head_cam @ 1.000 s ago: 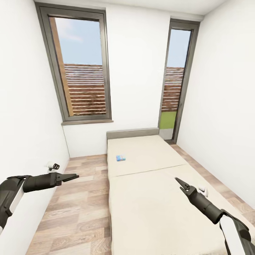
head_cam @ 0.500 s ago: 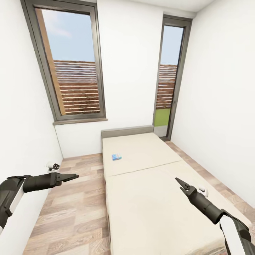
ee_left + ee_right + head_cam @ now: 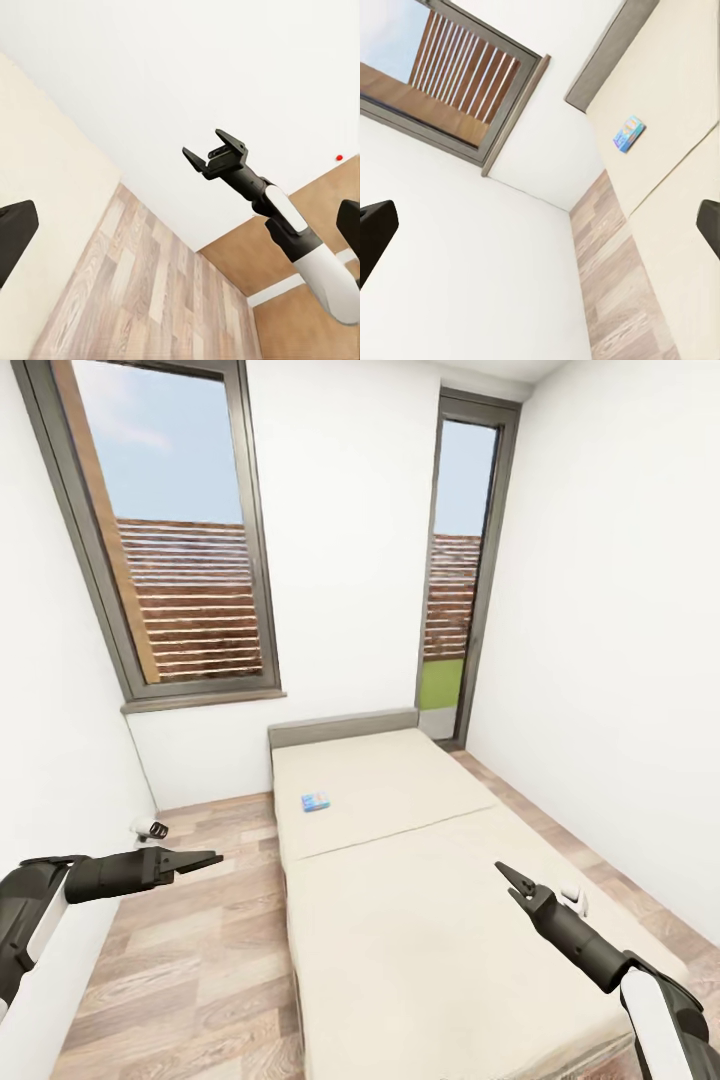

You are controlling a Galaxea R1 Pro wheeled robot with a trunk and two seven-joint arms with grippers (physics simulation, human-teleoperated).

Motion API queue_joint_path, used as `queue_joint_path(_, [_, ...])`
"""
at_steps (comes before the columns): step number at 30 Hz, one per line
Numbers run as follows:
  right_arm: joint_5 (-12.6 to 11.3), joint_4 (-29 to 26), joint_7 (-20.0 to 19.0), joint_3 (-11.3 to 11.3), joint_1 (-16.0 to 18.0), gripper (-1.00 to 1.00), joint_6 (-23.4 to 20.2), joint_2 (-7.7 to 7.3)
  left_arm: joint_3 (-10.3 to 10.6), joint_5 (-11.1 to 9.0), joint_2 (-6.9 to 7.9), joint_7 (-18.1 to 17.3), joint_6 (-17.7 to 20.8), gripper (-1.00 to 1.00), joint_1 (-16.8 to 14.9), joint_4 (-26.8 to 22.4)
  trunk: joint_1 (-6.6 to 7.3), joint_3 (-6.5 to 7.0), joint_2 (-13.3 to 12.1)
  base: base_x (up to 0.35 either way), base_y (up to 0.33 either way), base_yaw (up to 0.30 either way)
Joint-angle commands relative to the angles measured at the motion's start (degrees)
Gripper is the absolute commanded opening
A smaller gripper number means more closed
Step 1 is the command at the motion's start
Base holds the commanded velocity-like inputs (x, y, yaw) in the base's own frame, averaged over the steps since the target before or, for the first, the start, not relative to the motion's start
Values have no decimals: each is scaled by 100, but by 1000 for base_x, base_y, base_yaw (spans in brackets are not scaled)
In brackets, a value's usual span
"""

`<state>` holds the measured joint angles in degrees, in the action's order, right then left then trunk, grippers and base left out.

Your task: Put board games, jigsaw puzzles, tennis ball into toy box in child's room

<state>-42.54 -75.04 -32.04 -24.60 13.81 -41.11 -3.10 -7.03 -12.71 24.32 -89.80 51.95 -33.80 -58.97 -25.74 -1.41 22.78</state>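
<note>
Head view: left gripper point(image 3: 212, 857) held over the wood floor point(image 3: 200, 950) at near left, fingers spread, empty. Small blue board game point(image 3: 316, 801) lies flat on the far half of the bed point(image 3: 420, 920), near its left edge. Right gripper point(image 3: 505, 875) over the bed's near right; left wrist view shows its jaws spread, empty.
</note>
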Motion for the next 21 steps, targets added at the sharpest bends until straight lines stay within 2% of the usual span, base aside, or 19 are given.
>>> queue_joint_path(1, [-17, -2, -3, -9, 7, 100, -41, 2, 4, -3, 3, -20, 61, 100, -4, 0, -4, -22, 14, 70, 162, -129])
queue_joint_path(21, [-17, -2, 13, -9, 7, 100, -38, 2, 8, 0, 4, -20, 61, 100, -4, 0, -4, -176, 14, 21, 105, -129])
